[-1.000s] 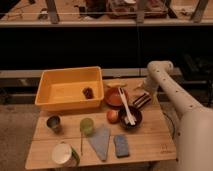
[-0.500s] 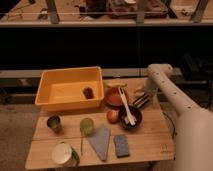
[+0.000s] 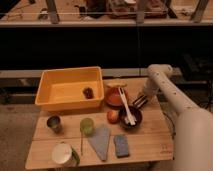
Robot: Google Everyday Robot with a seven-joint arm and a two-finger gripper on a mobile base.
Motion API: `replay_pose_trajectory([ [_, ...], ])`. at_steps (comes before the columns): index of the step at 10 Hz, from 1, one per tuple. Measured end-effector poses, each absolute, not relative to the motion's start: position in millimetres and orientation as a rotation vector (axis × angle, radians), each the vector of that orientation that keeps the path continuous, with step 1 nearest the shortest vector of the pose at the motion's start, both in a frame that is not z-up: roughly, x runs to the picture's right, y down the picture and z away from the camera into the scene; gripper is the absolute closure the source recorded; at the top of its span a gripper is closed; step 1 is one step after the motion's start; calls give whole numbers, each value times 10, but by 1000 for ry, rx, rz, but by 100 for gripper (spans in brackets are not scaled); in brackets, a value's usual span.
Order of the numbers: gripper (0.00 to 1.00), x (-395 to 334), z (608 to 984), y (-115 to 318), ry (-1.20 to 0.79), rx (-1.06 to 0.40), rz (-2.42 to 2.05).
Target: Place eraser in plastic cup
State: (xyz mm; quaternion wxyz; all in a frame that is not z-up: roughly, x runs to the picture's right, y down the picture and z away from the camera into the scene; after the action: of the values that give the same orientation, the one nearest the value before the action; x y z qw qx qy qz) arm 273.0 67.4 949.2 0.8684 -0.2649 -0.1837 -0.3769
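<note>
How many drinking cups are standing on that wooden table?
2: a dark metal cup near the left edge, and a green plastic cup just right of it. None looks hidden. The gripper is over the right side of the table, at the eraser.

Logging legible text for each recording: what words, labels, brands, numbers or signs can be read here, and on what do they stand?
No text can be read in this view.
Faint dark mark near the front right corner of the table: too blurred to read.
White-topped container: no legible label.
The hand, at the eraser beside the dark bowl: no legible marking.
</note>
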Motion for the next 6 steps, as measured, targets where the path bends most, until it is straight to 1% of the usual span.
replay_pose_trajectory([
  [1, 79, 2726, 9489, 671, -387, -557, -790],
  [2, 81, 2709, 9489, 665, -391, -560, -793],
  [6, 81, 2738, 9462, 593, -397, -557, -795],
])
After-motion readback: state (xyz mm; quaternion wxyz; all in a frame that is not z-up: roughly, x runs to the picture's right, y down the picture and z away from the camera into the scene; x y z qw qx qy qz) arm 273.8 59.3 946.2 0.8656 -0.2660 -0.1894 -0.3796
